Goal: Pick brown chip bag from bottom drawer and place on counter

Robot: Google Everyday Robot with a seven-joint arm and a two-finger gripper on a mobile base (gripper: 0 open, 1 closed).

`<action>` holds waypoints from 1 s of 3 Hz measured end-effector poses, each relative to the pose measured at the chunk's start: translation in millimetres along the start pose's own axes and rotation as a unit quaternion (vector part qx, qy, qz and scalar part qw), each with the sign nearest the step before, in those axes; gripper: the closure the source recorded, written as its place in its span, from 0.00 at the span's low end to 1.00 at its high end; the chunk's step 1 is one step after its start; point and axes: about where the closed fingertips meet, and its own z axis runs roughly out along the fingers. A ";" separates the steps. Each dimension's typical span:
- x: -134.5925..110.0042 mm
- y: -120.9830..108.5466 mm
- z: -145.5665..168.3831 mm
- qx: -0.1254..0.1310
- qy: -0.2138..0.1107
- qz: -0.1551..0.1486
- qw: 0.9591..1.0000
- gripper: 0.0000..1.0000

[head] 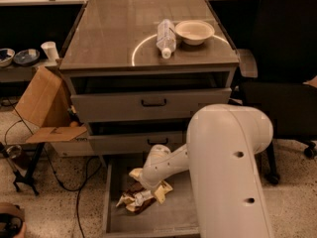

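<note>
The brown chip bag [142,196] lies crumpled on the floor of the open bottom drawer [113,202], near its left front. My white arm reaches down from the right into the drawer. My gripper [146,181] is at the end of it, right over the bag's upper part, and the wrist hides its fingertips. The counter [114,33] is the glossy grey-brown cabinet top with a white arc, above the two upper drawers.
A clear plastic bottle [166,37] lies on the counter beside a white bowl [194,31]. A cardboard box [42,103] leans left of the cabinet, with cables and a stand on the floor. A black chair [285,73] stands to the right.
</note>
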 end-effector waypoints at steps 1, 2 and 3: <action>16.5 -10.0 65.6 0.038 -0.022 0.030 0.999 0.00; 16.0 -0.9 124.0 0.054 -0.050 0.052 0.996 0.00; 11.3 11.8 162.4 0.071 -0.070 0.066 0.993 0.00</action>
